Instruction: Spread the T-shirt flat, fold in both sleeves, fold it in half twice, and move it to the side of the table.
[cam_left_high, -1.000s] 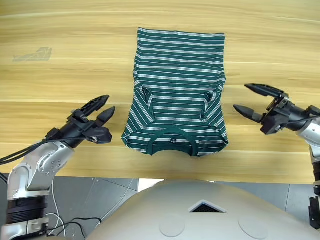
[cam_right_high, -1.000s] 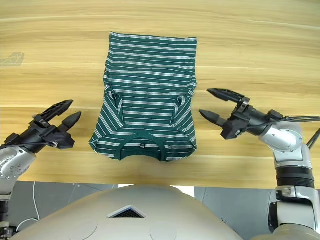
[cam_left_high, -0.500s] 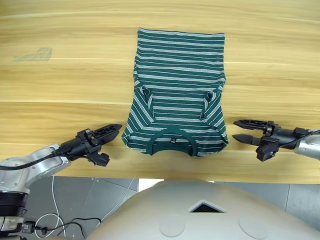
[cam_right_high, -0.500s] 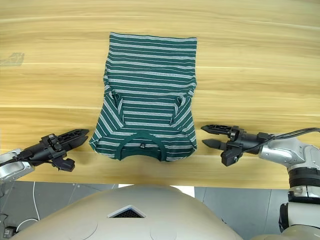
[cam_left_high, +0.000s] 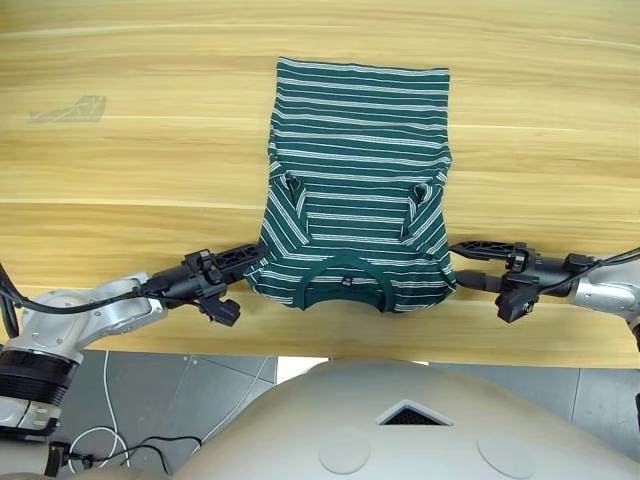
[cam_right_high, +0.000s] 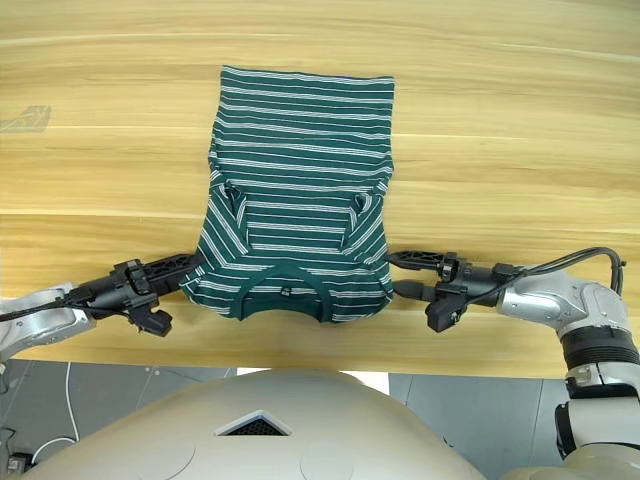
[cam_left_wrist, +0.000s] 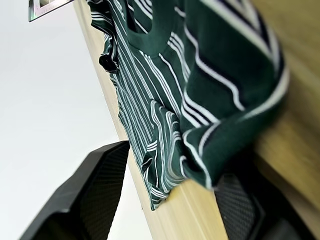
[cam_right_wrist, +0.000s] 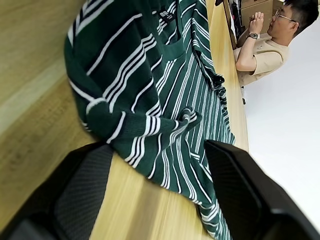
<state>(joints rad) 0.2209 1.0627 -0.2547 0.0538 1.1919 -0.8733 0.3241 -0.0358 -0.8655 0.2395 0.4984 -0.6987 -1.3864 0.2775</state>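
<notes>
- a pale wooden table (cam_left_high: 120, 160) with long grain lines runs across the scene; a faint grey mark (cam_left_high: 65, 108) sits on it, well to the left of the shirt.
- past the table's near edge there is grey floor (cam_left_high: 215, 375) with a cable (cam_left_high: 110, 440) lying on it.
- the green, white-striped t-shirt (cam_left_high: 360, 150) lies flat mid-table with both sleeves folded in over the body, the collar toward the robot and the hem toward the far side.
- the left arm stretches low along the near edge, with the left gripper (cam_left_high: 255, 258) at the shirt's near left corner.
- in the left wrist view its fingers (cam_left_wrist: 100, 195) stand spread, with the corner of the cloth between them.
- the right arm mirrors it, with the right gripper (cam_left_high: 455, 263) at the near right corner.
- its fingers (cam_right_wrist: 82, 190) are parted on either side of that corner, not pressed together.
- the collar end lies near the table's front edge.
- wide stretches of wood lie on both sides of the shirt, and a narrower band lies beyond the hem.
</notes>
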